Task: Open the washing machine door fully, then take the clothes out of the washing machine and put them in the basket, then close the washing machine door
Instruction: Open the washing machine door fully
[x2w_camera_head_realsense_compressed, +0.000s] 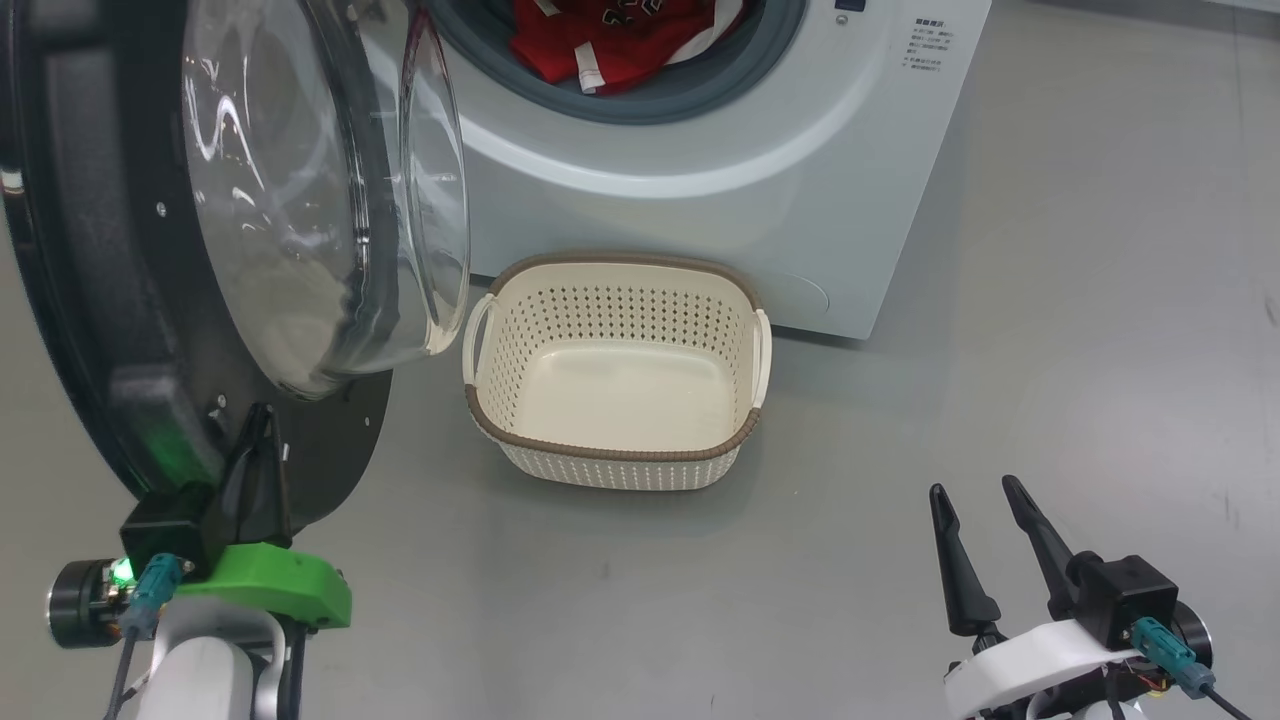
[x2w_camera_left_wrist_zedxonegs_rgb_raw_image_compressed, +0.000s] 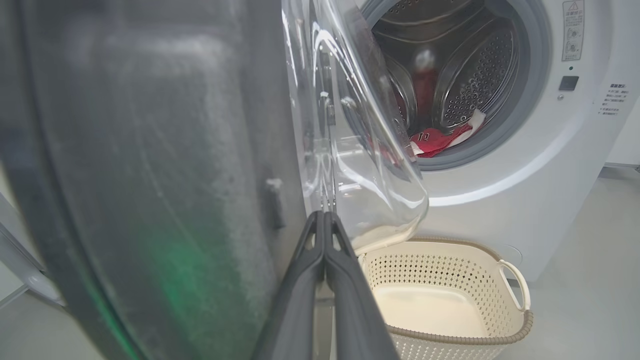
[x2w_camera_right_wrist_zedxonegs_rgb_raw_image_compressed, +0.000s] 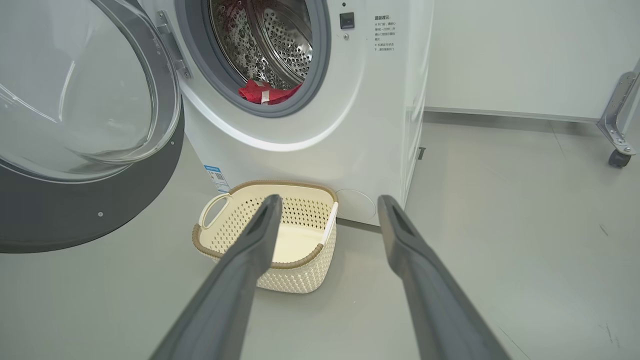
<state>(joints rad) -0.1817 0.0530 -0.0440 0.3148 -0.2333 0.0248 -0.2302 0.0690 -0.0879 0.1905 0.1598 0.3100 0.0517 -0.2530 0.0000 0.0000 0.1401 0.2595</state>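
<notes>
The white front-loading washing machine (x2w_camera_head_realsense_compressed: 720, 190) stands with its round door (x2w_camera_head_realsense_compressed: 90, 260) swung wide to the left, glossy black ring around a clear bulging window. Red clothes (x2w_camera_head_realsense_compressed: 620, 40) with white trim lie heaped at the drum's mouth, against the grey gasket. The cream perforated basket (x2w_camera_head_realsense_compressed: 600, 470), brown-rimmed, sits upright and empty on the floor just before the machine

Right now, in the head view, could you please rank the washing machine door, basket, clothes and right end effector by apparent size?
1. washing machine door: largest, though it is nearest the camera.
2. basket.
3. right end effector.
4. clothes: smallest; they are farther away and cut off by the top edge.
</notes>
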